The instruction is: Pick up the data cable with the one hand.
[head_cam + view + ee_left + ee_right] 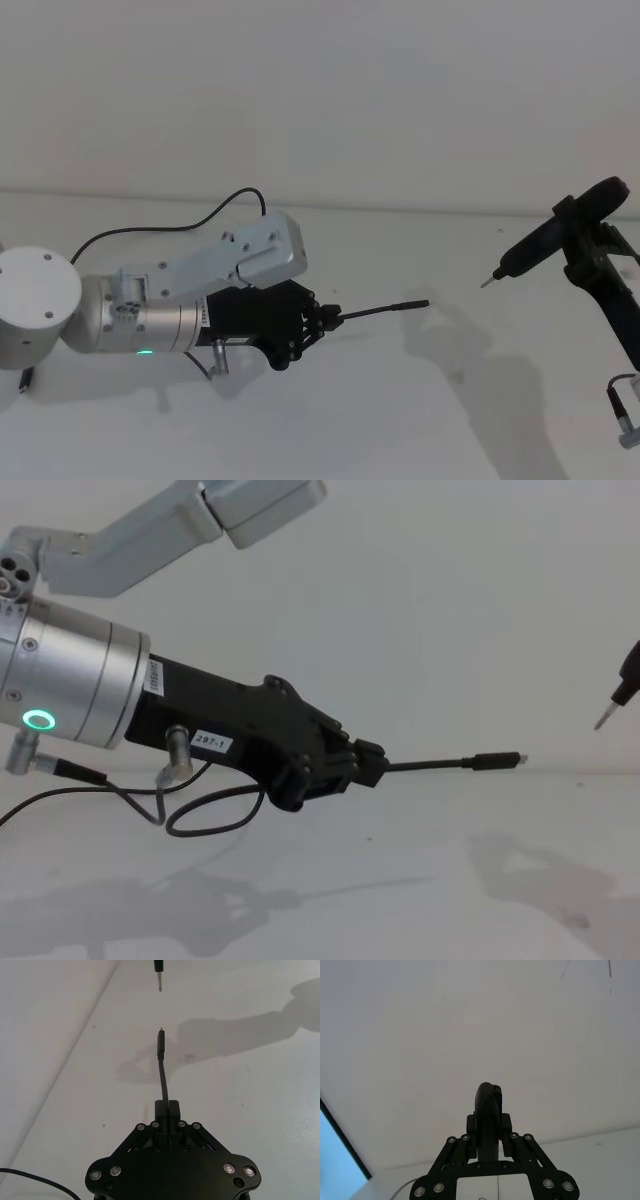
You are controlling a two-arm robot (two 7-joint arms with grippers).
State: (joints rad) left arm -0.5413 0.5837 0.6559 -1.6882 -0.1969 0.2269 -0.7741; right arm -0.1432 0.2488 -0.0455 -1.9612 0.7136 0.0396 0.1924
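Left end effector (333, 316) clamps the data cable (388, 308) aloft; pickup looks done, so hold steady. Right end effector (488, 1126) grips a pointed tool (525, 255).

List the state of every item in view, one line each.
data cable, gripped end lifted off the table, free end sticking out
left gripper, jaws shut on the data cable
dark tool, raised, metal tip facing the cable's end, not touching
right gripper, jaws shut on the dark tool

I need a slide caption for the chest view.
Left gripper holds the data cable, its plug aimed at a dark pointed tool.
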